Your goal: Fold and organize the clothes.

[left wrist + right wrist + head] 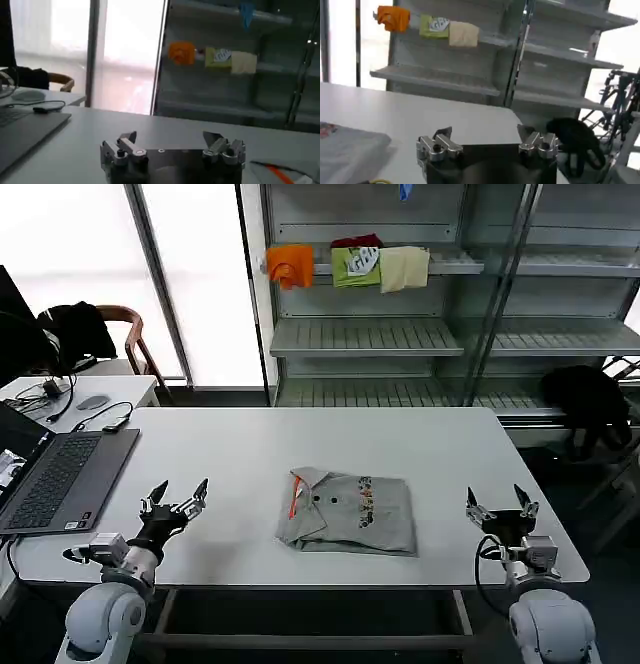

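A light grey collared shirt (350, 512) lies folded into a neat rectangle at the middle of the white table (240, 454), its orange neck lining and small multicolour chest print facing up. A corner of it with the orange lining (287, 175) appears in the left wrist view, and its grey edge (345, 145) in the right wrist view. My left gripper (177, 497) hovers open over the table to the shirt's left, holding nothing. Open as well, my right gripper (498, 501) sits to the shirt's right near the table's front corner.
An open laptop (50, 474) with cables sits at the table's left end. Behind the table a metal shelf unit (400, 334) carries small orange, green and cream folded garments (350, 264). A black garment (590, 399) hangs at the right, a chair (120, 334) stands far left.
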{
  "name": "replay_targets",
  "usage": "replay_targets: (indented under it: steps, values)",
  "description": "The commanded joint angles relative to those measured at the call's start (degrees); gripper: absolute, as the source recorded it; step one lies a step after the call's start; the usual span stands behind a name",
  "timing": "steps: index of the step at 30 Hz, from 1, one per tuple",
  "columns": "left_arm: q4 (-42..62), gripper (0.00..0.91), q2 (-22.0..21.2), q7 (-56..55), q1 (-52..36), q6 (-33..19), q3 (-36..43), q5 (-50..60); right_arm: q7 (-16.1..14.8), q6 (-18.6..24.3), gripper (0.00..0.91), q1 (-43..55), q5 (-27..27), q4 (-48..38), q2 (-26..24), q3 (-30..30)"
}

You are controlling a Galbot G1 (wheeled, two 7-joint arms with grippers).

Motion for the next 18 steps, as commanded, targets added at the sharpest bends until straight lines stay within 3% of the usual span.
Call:
replay_targets:
  steps: [1, 10, 18]
  values:
    - [0.44, 0.907, 0.27, 0.34, 0.93, -2.42, -0.51, -2.96, -1.49, 0.00, 0.907, -0.54, -3.03, -0.34, -4.61, 2.67]
    - [0.32, 0.907, 0.62, 0.26, 0.82, -2.67, -0.43, -5.07, -1.46, -2.70, 0.907, 1.58, 4.46, 0.49, -3.90, 0.76]
    - [0.77, 0.907, 0.56, 0.06, 1.49, -4.15, 0.25, -4.68, -4.02, -2.53, 0.907, 3.03, 8.41, 0.42, -3.32, -0.93]
